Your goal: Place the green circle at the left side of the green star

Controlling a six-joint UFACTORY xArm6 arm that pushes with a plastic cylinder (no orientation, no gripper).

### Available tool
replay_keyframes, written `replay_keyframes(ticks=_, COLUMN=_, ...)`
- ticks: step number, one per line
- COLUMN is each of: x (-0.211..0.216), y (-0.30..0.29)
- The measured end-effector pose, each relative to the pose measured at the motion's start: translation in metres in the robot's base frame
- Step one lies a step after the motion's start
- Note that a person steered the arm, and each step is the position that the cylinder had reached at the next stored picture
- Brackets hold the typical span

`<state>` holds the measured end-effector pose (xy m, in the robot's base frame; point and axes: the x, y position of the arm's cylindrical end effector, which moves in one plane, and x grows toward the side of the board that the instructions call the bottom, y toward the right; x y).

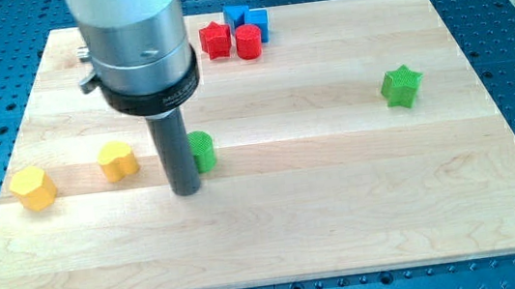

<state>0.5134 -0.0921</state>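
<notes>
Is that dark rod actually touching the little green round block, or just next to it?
Cannot tell. In the camera view my tip sits at the view's left of the green circle, and the rod overlaps its edge, hiding any gap or contact.

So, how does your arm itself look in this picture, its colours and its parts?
The arm ends in a wide silver metal cylinder with a black ring beneath it that carries small pale lettering, too small to read. A small screw or knob sticks out at the view's left. Below hangs a straight dark grey rod; my tip is blunt. No cables show.
</notes>
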Motion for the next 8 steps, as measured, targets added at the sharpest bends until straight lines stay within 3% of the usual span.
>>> replay_keyframes(ticks=1, x=-0.015, y=-0.01)
replay_keyframes(ticks=2, x=-0.054, y=0.087)
replay_keyframes(ticks=3, x=-0.044, y=0.072)
replay_keyframes(ticks=4, x=-0.067, y=0.039)
replay_keyframes(ticks=5, x=-0.108, y=0.06)
replay_keyframes(ticks=7, x=-0.097, y=0.184)
replay_keyframes(ticks=8, x=-0.048, y=0.174)
